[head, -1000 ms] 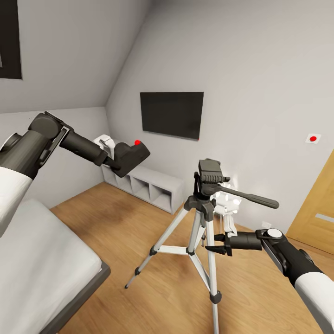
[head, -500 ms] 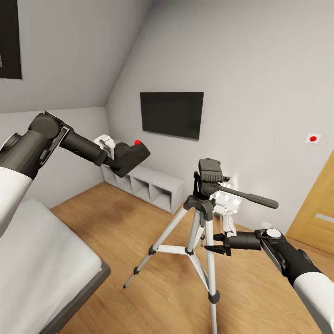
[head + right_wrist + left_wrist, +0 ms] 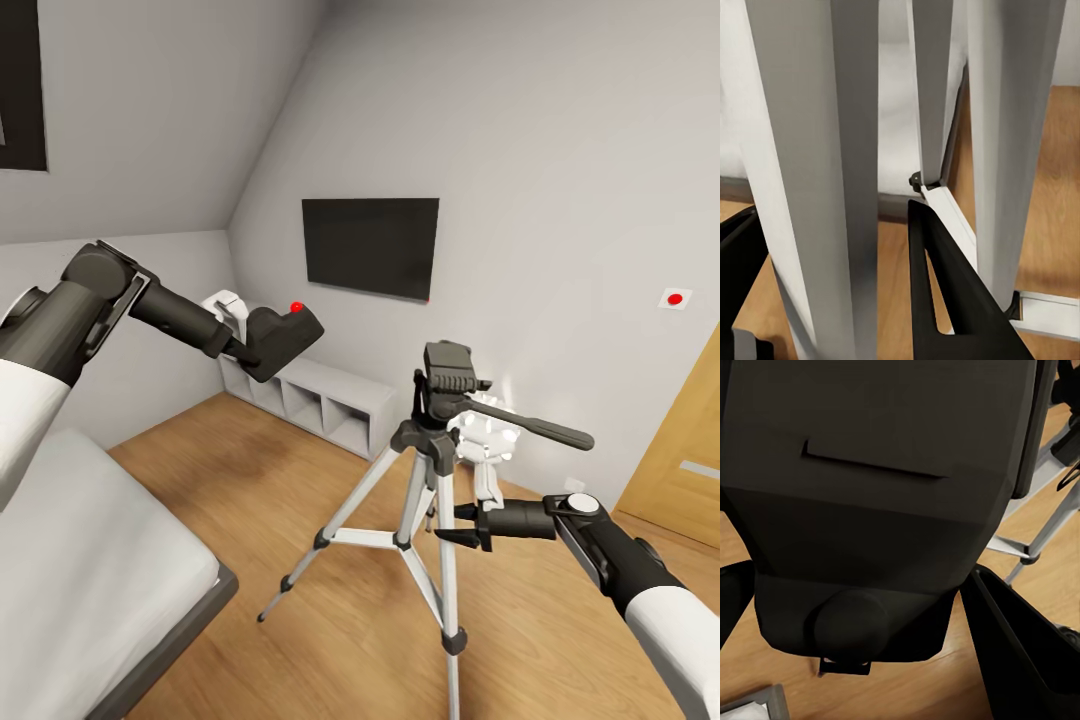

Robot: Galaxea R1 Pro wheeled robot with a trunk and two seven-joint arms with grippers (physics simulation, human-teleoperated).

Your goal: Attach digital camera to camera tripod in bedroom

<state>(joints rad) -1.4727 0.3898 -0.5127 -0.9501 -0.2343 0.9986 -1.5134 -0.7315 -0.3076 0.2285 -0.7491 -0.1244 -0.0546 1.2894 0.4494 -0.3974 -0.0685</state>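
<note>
Digital camera (image 3: 283,339) clamped in left gripper (image 3: 243,347), right gripper (image 3: 452,526) (fingers apart) around a camera tripod (image 3: 425,470) leg.

My camera up left, tripod at centre

My left gripper (image 3: 250,350) holds the digital camera (image 3: 285,338) mid-left of frame; camera tripod (image 3: 432,470) lower centre; my right gripper (image 3: 452,525) at its leg.
</note>
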